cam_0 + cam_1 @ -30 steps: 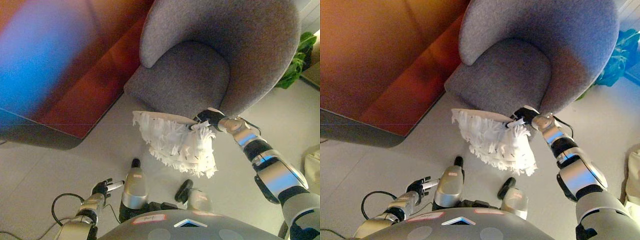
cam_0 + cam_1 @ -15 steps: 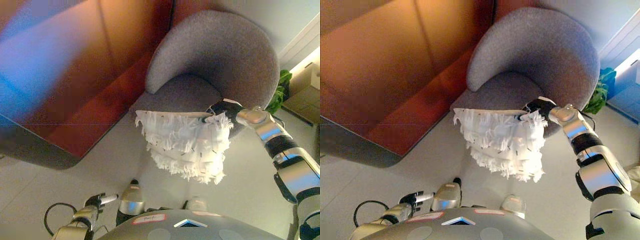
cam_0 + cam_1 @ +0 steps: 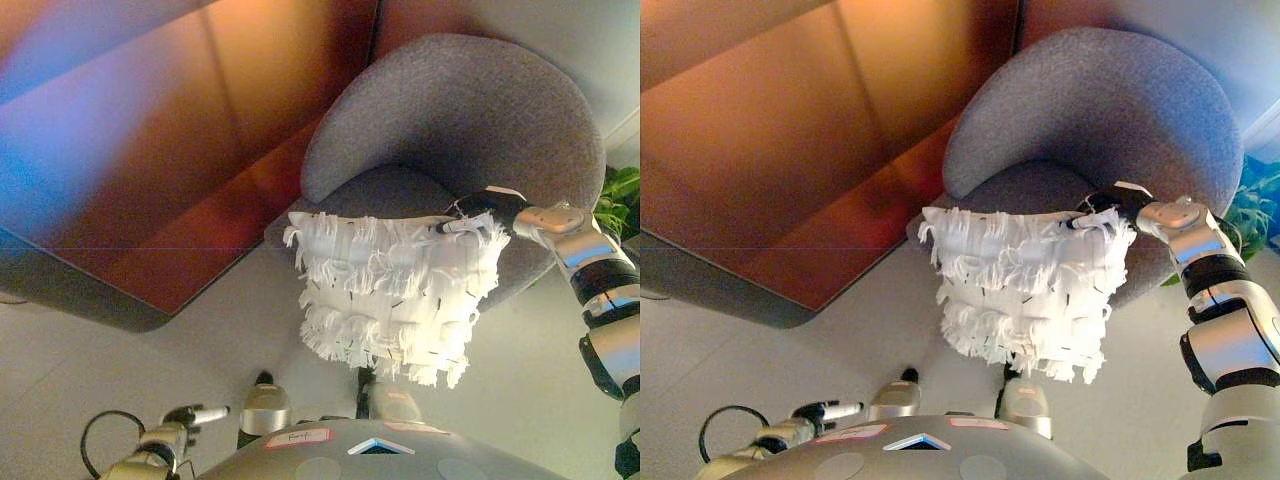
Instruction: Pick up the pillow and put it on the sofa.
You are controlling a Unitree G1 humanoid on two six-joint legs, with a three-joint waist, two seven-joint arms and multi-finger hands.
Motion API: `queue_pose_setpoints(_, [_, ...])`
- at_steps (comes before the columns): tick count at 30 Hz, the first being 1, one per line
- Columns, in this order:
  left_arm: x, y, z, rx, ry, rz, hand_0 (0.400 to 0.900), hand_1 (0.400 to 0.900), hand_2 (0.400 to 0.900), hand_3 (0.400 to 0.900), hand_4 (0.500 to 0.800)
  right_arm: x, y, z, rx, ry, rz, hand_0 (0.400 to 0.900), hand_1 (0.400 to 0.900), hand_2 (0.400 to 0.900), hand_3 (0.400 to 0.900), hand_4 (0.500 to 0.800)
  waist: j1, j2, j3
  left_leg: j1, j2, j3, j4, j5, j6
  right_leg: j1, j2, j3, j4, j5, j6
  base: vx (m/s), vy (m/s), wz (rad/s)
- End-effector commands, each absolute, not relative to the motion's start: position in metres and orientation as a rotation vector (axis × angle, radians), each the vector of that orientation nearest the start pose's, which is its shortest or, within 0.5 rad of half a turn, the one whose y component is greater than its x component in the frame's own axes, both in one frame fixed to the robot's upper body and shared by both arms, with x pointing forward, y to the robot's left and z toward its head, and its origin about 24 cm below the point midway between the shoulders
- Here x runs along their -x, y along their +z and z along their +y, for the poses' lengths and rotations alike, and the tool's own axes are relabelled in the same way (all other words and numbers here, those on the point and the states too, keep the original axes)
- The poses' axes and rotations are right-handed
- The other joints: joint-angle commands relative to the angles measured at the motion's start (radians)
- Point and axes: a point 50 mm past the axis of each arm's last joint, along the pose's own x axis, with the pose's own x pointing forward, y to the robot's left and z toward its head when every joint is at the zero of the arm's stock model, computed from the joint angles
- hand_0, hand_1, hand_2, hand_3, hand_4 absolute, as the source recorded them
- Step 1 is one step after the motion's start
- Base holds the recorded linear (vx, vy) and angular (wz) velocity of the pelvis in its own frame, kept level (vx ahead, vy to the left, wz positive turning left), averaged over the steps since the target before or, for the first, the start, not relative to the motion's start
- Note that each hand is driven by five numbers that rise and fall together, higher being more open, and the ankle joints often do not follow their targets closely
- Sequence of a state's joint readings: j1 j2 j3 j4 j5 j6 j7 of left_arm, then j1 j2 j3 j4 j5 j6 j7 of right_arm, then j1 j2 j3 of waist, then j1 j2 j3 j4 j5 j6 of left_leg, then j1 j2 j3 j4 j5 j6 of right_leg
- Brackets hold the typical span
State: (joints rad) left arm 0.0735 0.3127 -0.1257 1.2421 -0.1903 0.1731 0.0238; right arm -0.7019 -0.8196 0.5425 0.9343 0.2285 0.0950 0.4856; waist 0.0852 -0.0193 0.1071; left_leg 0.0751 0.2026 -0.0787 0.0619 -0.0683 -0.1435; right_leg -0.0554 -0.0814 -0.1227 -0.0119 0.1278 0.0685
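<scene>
A white fringed pillow (image 3: 395, 295) hangs in the air in front of a grey round-backed sofa chair (image 3: 470, 120). My right hand (image 3: 482, 207) is shut on the pillow's upper right corner and holds it just over the front edge of the seat (image 3: 395, 190). The pillow covers part of the seat's front. My left hand (image 3: 185, 418) hangs low at the lower left, apart from everything, its fingers pointing down and holding nothing. It also shows in the right eye view (image 3: 815, 412).
A brown cabinet or wall panel (image 3: 160, 170) with a dark base stands to the left of the chair. A green plant (image 3: 620, 190) is at the right behind the chair. The floor (image 3: 120, 380) is light grey.
My right hand has lifted the pillow up and toward the chair's seat. The pillow now hangs broadside and looks larger. The camera has also tilted upward.
</scene>
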Motion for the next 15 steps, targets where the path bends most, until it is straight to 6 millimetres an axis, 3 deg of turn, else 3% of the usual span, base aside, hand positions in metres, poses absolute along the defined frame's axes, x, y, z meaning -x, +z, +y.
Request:
queue_pose_setpoints(1, [-0.042,-0.149,0.3,-0.317,0.292,1.443,0.9,0.9,0.9,0.9,0.8,-0.367,0.194,-0.328,0.649,0.081,0.249,0.4,0.4,0.4,0.4,0.5,0.024,-0.077,-0.044,0.048,-0.02,0.029,0.091,0.055,0.023,0.01,-0.075,-0.001,0.093,-0.082,0.056,0.2,-0.243,0.13])
queue_pose_setpoints(4, [-0.041,-0.151,0.296,-0.314,0.295,1.448,0.9,0.9,0.9,0.9,0.8,-0.365,0.196,-0.337,0.653,0.041,0.285,0.4,0.4,0.4,0.4,0.5,0.026,-0.074,-0.042,-0.006,0.002,0.032,0.176,0.137,0.009,0.051,-0.057,-0.016,0.074,-0.099,0.027,0.22,-0.269,0.13])
queue_pose_setpoints(6, [-0.039,-0.151,0.296,-0.309,0.301,1.46,0.9,0.9,0.9,0.9,0.8,-0.362,0.197,-0.345,0.656,0.0,0.301,0.4,0.4,0.4,0.4,0.5,0.024,-0.076,-0.038,-0.041,0.009,0.046,0.224,0.15,0.013,0.07,-0.051,-0.018,0.065,-0.109,0.011,0.22,-0.204,0.22])
queue_pose_setpoints(10, [-0.038,-0.152,0.295,-0.337,0.267,1.484,0.9,0.9,0.9,0.9,0.8,-0.351,0.207,-0.368,0.645,-0.115,0.329,0.4,0.4,0.4,0.4,0.5,0.02,-0.056,-0.037,-0.061,0.021,0.119,0.116,0.175,0.002,0.099,-0.026,-0.048,0.048,-0.135,0.005,0.21,-0.135,0.41])
queue_pose_setpoints(12, [-0.038,-0.152,0.295,-0.358,0.249,1.487,0.9,0.9,0.9,0.9,0.8,-0.339,0.214,-0.387,0.64,-0.181,0.354,0.4,0.4,0.4,0.4,0.5,0.007,-0.036,-0.035,-0.069,0.049,0.167,0.08,0.215,-0.023,0.103,-0.017,-0.073,0.053,-0.154,-0.005,0.14,-0.064,0.57])
queue_pose_setpoints(15, [-0.037,-0.153,0.292,-0.369,0.238,1.487,0.9,0.9,0.9,0.9,0.8,-0.322,0.221,-0.41,0.657,-0.255,0.378,0.4,0.4,0.4,0.4,0.5,-0.006,-0.019,-0.044,-0.054,0.048,0.163,0.009,0.227,-0.043,0.097,-0.019,-0.089,0.048,-0.157,-0.006,0.11,-0.004,0.38])
